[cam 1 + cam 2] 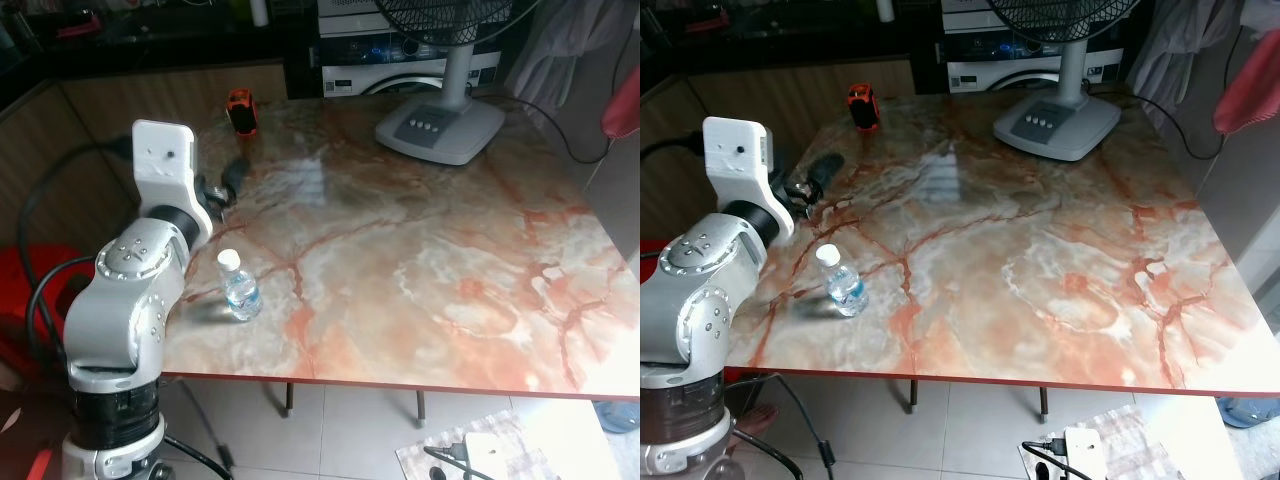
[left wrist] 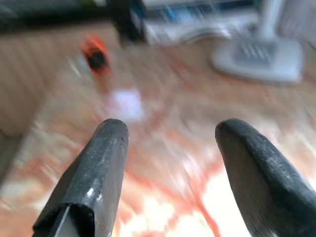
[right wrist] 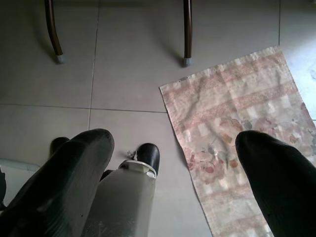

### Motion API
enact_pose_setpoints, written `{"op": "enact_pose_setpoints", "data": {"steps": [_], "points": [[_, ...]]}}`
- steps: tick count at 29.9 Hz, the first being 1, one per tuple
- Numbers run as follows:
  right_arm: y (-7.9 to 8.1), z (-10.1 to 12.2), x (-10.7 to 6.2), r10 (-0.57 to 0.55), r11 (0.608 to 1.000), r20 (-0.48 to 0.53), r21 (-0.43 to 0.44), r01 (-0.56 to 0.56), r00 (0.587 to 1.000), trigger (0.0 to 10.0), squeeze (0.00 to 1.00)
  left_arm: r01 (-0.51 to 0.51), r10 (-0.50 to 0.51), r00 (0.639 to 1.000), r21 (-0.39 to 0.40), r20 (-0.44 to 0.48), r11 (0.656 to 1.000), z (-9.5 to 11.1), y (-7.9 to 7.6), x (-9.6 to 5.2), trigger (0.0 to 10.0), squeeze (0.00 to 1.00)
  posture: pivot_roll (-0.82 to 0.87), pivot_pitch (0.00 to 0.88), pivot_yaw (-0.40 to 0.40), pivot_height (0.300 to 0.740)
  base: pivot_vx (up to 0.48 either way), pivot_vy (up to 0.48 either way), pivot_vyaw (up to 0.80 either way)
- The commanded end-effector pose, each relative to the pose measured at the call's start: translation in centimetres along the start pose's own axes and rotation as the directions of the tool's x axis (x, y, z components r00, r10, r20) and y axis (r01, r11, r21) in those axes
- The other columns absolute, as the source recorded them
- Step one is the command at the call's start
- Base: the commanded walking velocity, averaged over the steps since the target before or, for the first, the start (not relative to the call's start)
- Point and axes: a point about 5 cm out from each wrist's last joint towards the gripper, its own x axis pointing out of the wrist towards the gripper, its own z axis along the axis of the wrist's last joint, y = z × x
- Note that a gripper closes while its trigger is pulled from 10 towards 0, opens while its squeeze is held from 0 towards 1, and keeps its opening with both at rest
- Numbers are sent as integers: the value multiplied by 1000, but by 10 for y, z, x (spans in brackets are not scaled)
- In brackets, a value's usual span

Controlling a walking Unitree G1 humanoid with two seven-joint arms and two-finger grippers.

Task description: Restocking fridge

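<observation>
A small clear water bottle [image 1: 238,287] with a white cap stands upright near the front left corner of the marble table [image 1: 420,260]. My left gripper [image 1: 228,182] hovers over the table's left edge, beyond the bottle and apart from it. In the blurred left wrist view the left gripper [image 2: 170,163] is open, and nothing lies between its fingers [image 2: 94,173]. My right gripper [image 3: 173,168] hangs open below table height, over the tiled floor.
A fan's grey base [image 1: 440,125] stands at the table's far side, with an orange and black object [image 1: 241,108] at the far left. A red chair [image 1: 20,290] is left of the table. A patterned mat [image 3: 237,128] and table legs [image 3: 186,29] are on the floor.
</observation>
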Motion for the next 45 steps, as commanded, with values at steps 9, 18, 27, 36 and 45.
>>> {"op": "enact_pose_setpoints", "data": {"steps": [9,18,27,36,45], "points": [[4,-7,-1,21,1000,-37,-8,-21,999,10000,0,101,-48,958,178,-282,979,1,30,-23,10000,0,38,26,85,740,0,0,0],[4,-7,0,25,1000,-40,-11,-25,999,10000,0,226,-26,912,448,-409,865,-11,50,-29,10000,0,40,24,90,740,0,0,0],[4,-6,0,28,999,-40,-25,-29,999,10000,0,317,-241,907,183,-346,931,-8,40,-17,10000,0,25,24,87,740,0,0,0],[2,-6,-1,34,999,-45,-34,-36,998,10000,0,255,-275,947,-131,-164,958,5,50,-7,10000,0,21,28,76,740,0,0,0],[2,-6,-1,32,999,-38,-31,-33,999,10000,0,65,-67,996,33,60,997,24,51,-3,10000,0,9,29,73,740,0,0,0]]}}
